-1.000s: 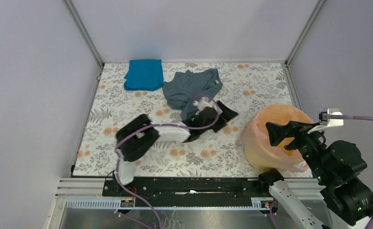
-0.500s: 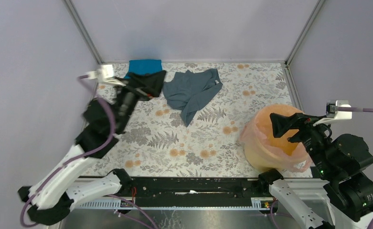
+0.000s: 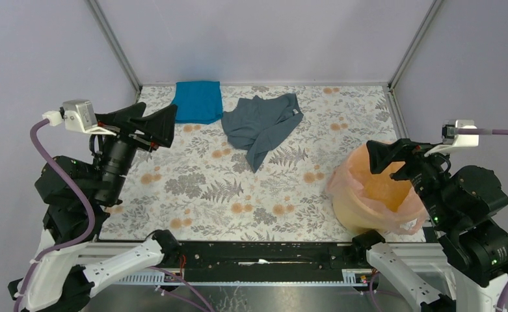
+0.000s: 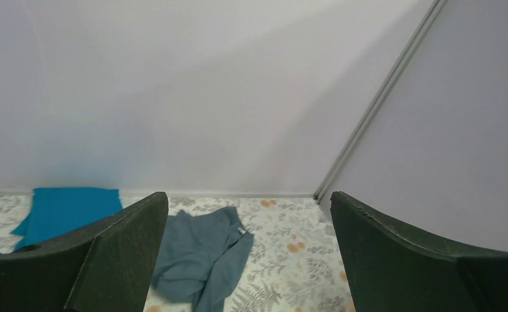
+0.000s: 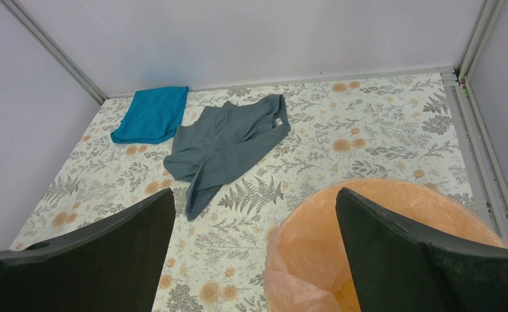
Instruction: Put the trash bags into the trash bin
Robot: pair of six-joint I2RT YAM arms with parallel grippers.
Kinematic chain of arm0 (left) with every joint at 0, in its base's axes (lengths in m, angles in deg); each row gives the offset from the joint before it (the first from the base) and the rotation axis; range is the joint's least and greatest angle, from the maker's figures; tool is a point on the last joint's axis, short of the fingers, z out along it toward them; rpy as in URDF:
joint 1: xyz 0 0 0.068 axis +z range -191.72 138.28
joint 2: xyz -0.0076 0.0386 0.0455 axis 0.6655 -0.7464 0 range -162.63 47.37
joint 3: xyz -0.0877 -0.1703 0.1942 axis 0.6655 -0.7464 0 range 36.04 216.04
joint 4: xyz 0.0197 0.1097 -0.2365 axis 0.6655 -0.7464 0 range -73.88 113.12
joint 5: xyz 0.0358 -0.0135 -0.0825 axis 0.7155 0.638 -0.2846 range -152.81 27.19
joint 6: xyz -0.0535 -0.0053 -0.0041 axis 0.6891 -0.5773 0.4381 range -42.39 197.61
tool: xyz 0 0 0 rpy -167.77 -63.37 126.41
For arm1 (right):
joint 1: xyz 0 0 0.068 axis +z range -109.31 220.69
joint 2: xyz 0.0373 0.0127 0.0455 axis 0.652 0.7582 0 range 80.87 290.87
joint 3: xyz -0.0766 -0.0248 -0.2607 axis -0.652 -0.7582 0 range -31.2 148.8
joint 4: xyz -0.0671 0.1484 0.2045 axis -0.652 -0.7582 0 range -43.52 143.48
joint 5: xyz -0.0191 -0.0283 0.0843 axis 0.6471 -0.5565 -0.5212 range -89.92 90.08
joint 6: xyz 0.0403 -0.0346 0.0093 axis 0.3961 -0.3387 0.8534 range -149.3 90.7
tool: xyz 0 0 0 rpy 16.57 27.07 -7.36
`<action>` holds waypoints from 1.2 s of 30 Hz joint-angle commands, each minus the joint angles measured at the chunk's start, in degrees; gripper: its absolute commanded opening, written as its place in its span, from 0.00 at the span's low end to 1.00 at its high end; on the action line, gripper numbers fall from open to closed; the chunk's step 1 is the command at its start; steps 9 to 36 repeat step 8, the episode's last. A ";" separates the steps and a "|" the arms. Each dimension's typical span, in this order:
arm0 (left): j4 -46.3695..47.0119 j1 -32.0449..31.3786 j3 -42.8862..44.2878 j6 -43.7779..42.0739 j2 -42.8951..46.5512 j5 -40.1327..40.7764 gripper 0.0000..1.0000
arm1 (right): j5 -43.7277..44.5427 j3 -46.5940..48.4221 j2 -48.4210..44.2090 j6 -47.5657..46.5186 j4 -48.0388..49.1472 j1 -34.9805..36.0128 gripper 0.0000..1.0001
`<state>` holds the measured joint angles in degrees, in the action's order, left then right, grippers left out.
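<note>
The yellow-orange trash bin (image 3: pixel 358 209) stands at the right front of the table. The thin pale-pink trash bag (image 3: pixel 407 225) lies inside it and is draped over its rim, crinkled on the outside. My right gripper (image 3: pixel 382 161) is open and empty, raised above the bin. In the right wrist view the bag (image 5: pixel 300 283) covers the bin's rim (image 5: pixel 394 192) between my open fingers (image 5: pixel 255 195). My left gripper (image 3: pixel 160 117) is open and empty, raised high at the far left, away from the bin. In its own view (image 4: pixel 248 198) it shows only cloth, wall and table.
A grey-blue garment (image 3: pixel 261 125) lies crumpled at the back centre, and it also shows in the wrist views (image 4: pixel 199 250) (image 5: pixel 228 140). A bright blue folded cloth (image 3: pixel 197 101) lies at the back left. Grey walls enclose the floral table (image 3: pixel 238 188) on three sides.
My left arm has swung from the table's middle up and back to the far left, open and empty. My right gripper has lifted slightly over the bin.
</note>
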<state>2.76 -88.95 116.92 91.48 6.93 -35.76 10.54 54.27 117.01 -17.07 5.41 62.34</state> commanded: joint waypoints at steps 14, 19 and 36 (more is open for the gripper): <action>-2.76 0.04 1.24 -4.49 2.41 3.55 0.99 | 2.22 0.31 0.13 1.13 5.32 0.30 1.00; -2.76 0.04 1.24 -4.49 2.41 3.55 0.99 | 2.22 0.31 0.13 1.13 5.32 0.30 1.00; -2.76 0.04 1.24 -4.49 2.41 3.55 0.99 | 2.22 0.31 0.13 1.13 5.32 0.30 1.00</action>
